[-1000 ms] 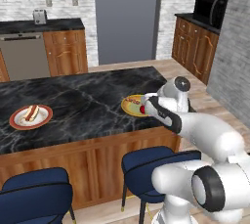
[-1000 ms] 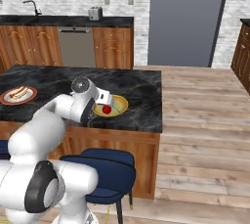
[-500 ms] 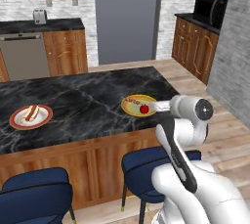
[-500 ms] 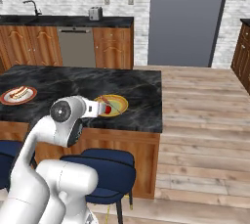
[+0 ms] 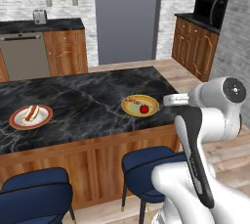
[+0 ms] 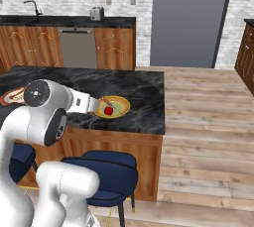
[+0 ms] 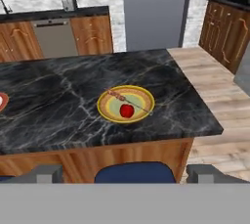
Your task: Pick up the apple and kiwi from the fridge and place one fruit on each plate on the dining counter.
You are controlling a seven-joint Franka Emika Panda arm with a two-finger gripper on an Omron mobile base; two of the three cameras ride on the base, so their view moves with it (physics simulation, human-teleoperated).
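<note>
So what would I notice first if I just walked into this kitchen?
Probably the bright red apple sitting on the yellow plate near the end of the black marble dining counter. Next, the big white robot arm in front of the counter, with blue stools tucked underneath. Farther along the counter, a white plate holds a sausage in a bun.

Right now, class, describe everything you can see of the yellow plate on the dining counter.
The yellow plate is round and shallow, yellowish-tan with a darker rim and a paler, slightly greenish centre. It lies flat on the black, white-veined top of the dining counter, near the end closest to the wooden floor. A small glossy red apple sits on it, just off centre, and a thin skewer-like stick lies across it. Nothing else touches it.
</note>
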